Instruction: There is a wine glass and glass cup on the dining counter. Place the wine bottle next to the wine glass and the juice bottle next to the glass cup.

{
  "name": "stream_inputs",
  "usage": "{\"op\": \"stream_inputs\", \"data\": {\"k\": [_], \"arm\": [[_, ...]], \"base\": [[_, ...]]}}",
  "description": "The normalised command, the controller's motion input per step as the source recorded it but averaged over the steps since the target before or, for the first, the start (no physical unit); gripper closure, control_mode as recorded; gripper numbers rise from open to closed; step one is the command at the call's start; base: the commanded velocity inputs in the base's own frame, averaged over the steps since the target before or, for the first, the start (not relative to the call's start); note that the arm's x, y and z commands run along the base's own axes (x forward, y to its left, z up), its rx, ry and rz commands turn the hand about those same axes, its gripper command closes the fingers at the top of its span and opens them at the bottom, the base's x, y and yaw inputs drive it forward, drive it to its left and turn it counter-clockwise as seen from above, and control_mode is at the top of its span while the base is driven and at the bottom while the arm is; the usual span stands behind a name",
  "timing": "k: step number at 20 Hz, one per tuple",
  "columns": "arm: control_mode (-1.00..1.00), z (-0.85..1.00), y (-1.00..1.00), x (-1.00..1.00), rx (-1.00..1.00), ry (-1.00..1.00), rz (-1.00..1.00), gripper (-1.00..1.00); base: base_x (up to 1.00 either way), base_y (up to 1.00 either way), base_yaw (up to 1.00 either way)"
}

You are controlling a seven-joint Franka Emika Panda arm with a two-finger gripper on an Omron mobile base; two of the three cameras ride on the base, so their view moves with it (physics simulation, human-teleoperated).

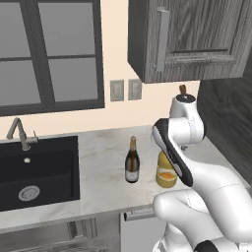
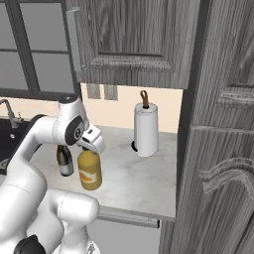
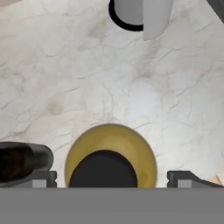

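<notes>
The juice bottle [image 1: 166,173] [image 2: 90,171], squat and yellow-orange, stands on a marble counter [image 1: 101,192] beside the sink. The slim dark wine bottle [image 1: 132,161] [image 2: 64,161] stands just to its left, partly behind my arm in the right base view. My gripper [image 2: 88,148] [image 3: 112,178] hangs open right above the juice bottle. In the hand view the bottle's dark cap [image 3: 103,168] lies between the two fingertips [image 3: 41,178], which are spread wide and touch nothing. The wine glass, the glass cup and the dining counter are out of view.
A paper towel roll [image 2: 146,130] [image 3: 144,13] stands at the back right of the counter. A black sink [image 1: 39,170] with a faucet [image 1: 18,133] lies to the left. Wall cabinets [image 1: 192,39] hang overhead and a tall cabinet [image 2: 223,149] closes the right side.
</notes>
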Motion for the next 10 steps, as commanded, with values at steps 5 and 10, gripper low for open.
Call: {"op": "stream_inputs", "data": {"k": [5, 10], "arm": [[-1.00, -0.05, 0.00, 0.00, 0.05, 0.01, -0.03, -1.00], [-1.00, -0.05, 0.01, 0.00, 0.02, 0.00, -0.02, -1.00]], "base": [[0.00, 0.00, 0.00], [0.00, 0.00, 0.00]]}}
